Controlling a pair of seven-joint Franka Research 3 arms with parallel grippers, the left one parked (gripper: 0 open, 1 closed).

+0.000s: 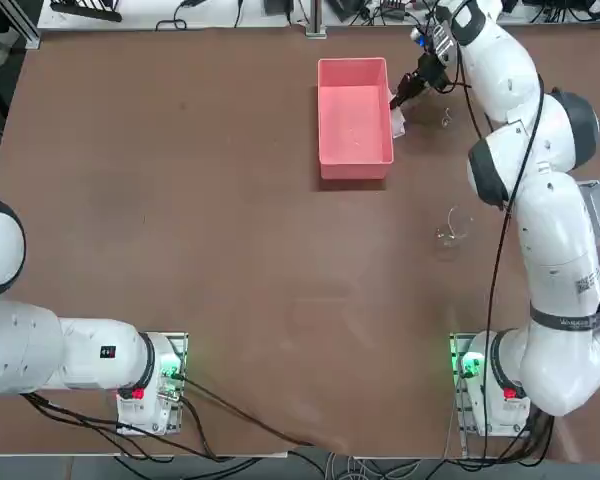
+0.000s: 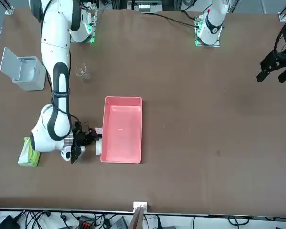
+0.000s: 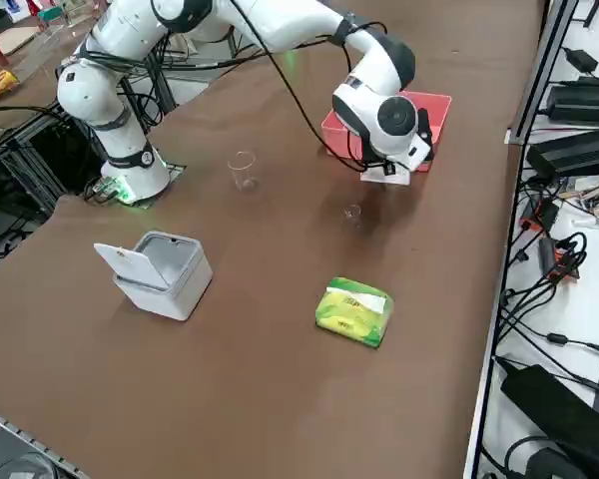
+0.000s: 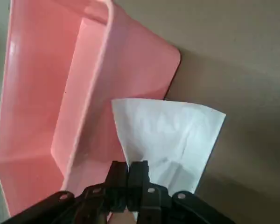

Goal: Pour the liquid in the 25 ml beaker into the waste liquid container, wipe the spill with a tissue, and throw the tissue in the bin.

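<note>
Room: a white bench point(image 1: 250, 14) is running along the table's far edge, with black cables lying all over it
Table: the brown top point(image 1: 230, 250) is carrying everything here
Right arm: it's reaching out over the table point(image 1: 555, 210); the top view is showing its full stretch
Pink box: it's sitting beside the right gripper point(image 4: 127, 163); the wrist view is showing its inside wall up close point(image 1: 355, 118)
White bin: its lid is hanging open point(image 3: 165, 274); the top view is catching only a slice
Tissue pack: the lime-green thing point(image 3: 354, 311) is showing in the front and side views; the top view isn't getting it
Bigger beaker: clear glass, standing well apart from the gripper point(image 3: 243, 172)
Tissue: it's fanning out beside the pink box's wall point(image 4: 168, 140); the gripper is pinching it, fingers together
25 ml beaker: it's sitting near the gripper, on the pack's side point(image 3: 352, 214)
</note>
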